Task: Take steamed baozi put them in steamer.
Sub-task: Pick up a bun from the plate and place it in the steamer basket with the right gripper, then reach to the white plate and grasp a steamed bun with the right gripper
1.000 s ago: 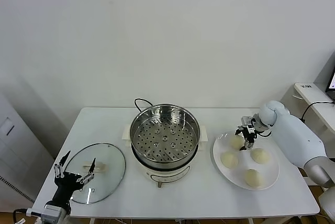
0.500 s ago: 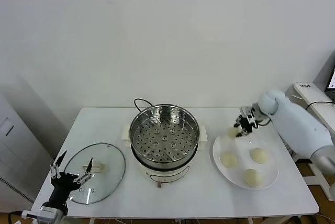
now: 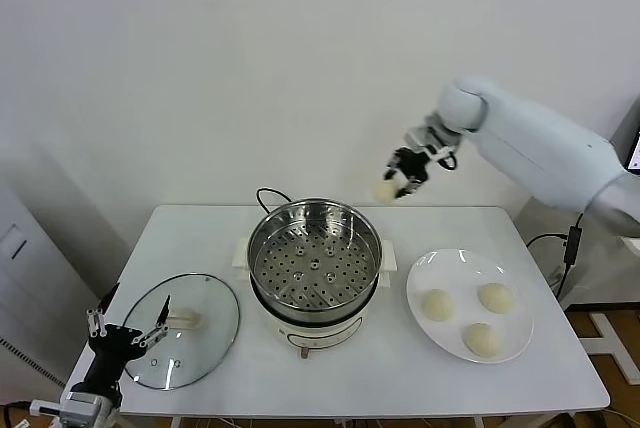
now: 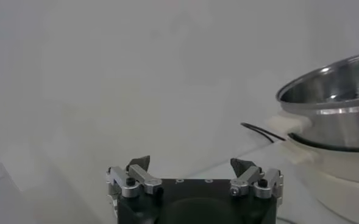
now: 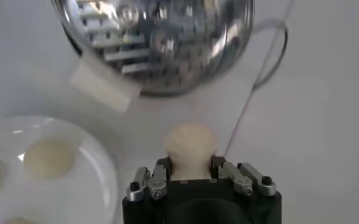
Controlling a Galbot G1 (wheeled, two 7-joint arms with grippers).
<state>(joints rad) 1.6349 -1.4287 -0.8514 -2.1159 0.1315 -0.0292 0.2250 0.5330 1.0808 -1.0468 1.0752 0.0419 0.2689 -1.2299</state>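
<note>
White surface (image 3: 400, 388) carries everything you are working with — largest on it is the steamer (image 3: 315, 266), a shiny steel pot on a white base, its perforated tray bare and its black cord (image 3: 268, 194) curling off behind. To your left of it lies the round glass lid (image 3: 187, 328), flat on the surface. To your right sits the white plate (image 3: 448, 343), holding three steamed baozi (image 3: 437, 305).

Your right claw (image 3: 402, 179) hangs high in the air above and behind the steamer's right rim, clenched on a fourth baozi (image 3: 386, 191). Nothing lies between it and the open pot.

Your left claw (image 3: 127, 333) waits well up at the near left corner, over the edge of the lid, fingers spread wide and holding nothing.

The right wrist view gives you what the head view cannot — the bun (image 5: 191, 146) wedged between the fingers, with the steamer (image 5: 161, 42) and plate (image 5: 100, 176) far below. The left wrist view shows only its own spread fingers (image 4: 138, 175) and the steamer's wall (image 4: 334, 103) from the side.
</note>
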